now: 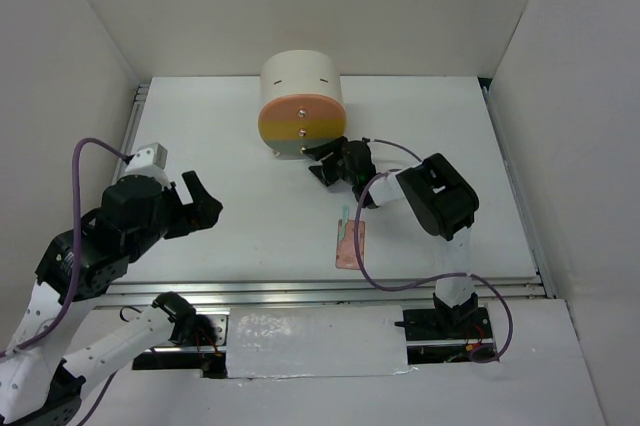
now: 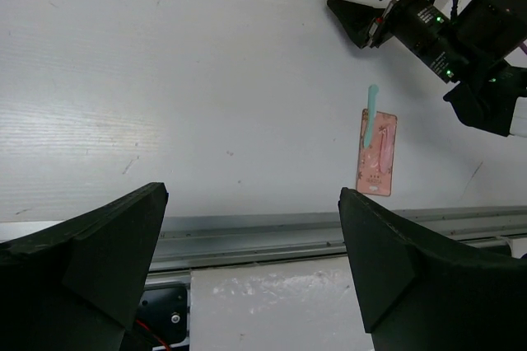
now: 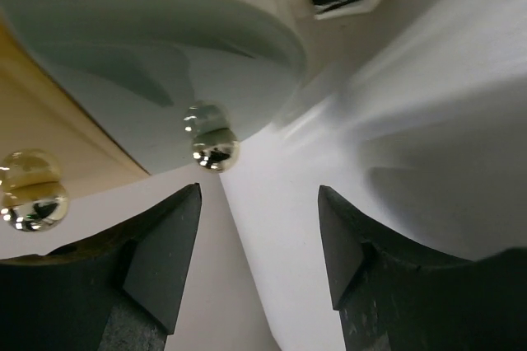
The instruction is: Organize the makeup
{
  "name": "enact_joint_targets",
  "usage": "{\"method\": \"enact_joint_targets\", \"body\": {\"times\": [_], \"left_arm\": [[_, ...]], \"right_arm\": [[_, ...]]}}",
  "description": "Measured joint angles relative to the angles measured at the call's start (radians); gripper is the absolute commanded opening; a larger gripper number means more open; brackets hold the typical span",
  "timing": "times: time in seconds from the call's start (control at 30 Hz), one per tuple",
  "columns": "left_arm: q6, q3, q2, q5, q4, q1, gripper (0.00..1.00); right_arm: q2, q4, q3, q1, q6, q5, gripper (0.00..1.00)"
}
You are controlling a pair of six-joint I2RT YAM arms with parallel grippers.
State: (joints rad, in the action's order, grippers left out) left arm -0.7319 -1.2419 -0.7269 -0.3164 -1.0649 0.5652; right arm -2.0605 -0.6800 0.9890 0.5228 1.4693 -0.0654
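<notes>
A flat pink palette (image 1: 349, 245) lies near the table's front edge, with a pale teal stick (image 1: 345, 217) lying partly on its far end. Both show in the left wrist view, the palette (image 2: 378, 153) and the stick (image 2: 370, 112). My right gripper (image 1: 325, 159) is open and empty, just in front of the grey bottom drawer of the cream drum box (image 1: 302, 104); its shiny knob (image 3: 212, 143) sits just beyond my fingertips (image 3: 173, 227). My left gripper (image 1: 203, 201) is open and empty at the left, above the table. The brushes, the orange-pink stick and the dark grey case are out of view.
The drum box lies on its side at the back centre, its orange, yellow and grey drawer fronts (image 1: 300, 126) facing me. A metal rail (image 1: 330, 291) runs along the table's front edge. White walls enclose the table on three sides.
</notes>
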Motion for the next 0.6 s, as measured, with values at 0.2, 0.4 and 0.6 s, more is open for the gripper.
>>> {"method": "enact_joint_targets", "body": {"times": [0.2,0.4,0.6], "left_arm": [[-0.019,0.003,0.018,0.000,-0.024,0.000,0.99],[-0.032,0.006,0.015,0.000,-0.032,0.000,0.99],[-0.032,0.006,0.010,0.000,-0.033,0.000,0.99]], "right_arm": [[-0.019,-0.094,0.034,0.000,-0.015,-0.022,0.61],[-0.045,-0.151,0.047,0.000,-0.020,-0.029,0.54],[-0.073,-0.150,0.047,0.000,-0.020,-0.028,0.51]]}}
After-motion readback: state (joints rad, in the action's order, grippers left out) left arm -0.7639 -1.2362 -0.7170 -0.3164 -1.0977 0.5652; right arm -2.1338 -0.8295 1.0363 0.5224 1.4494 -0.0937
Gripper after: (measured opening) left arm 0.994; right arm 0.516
